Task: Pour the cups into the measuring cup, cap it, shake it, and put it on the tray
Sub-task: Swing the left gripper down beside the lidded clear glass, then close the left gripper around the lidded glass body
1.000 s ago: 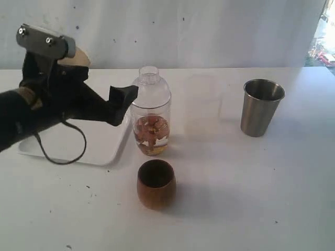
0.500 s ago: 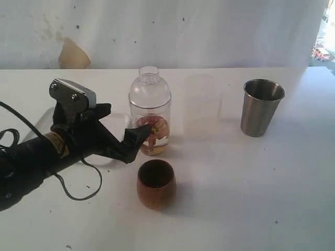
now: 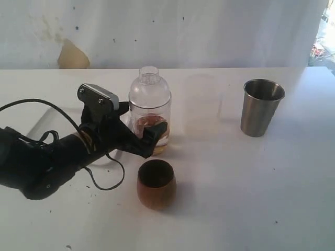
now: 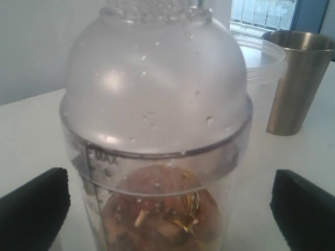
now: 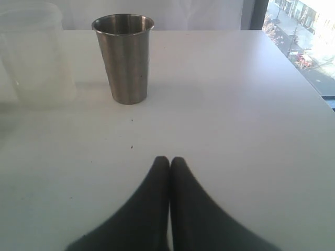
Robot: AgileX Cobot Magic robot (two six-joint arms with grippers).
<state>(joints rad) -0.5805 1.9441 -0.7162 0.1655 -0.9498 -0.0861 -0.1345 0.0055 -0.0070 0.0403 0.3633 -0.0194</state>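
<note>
The measuring cup [image 3: 150,112] stands upright mid-table with a clear domed cap on it and brown pieces in liquid at its bottom. My left gripper [image 3: 141,126] is open, one finger on each side of the measuring cup [image 4: 157,157], both apart from its wall. The brown wooden cup [image 3: 155,183] stands just in front, empty-looking. The steel tumbler [image 3: 260,107] is upright at the right. The white tray [image 3: 42,123] lies at the left, mostly hidden under my left arm. My right gripper [image 5: 169,159] is shut on nothing, well above bare table, facing the tumbler [image 5: 124,57].
A frosted translucent cup [image 3: 201,104] stands between the measuring cup and the tumbler, and shows in the right wrist view [image 5: 34,52]. A loose black cable [image 3: 104,180] hangs from my left arm onto the table. A wall closes the far side.
My left arm has come down from above the tray and moved right; its open fingers now straddle the measuring cup. The right gripper and all the cups have stayed put.
</note>
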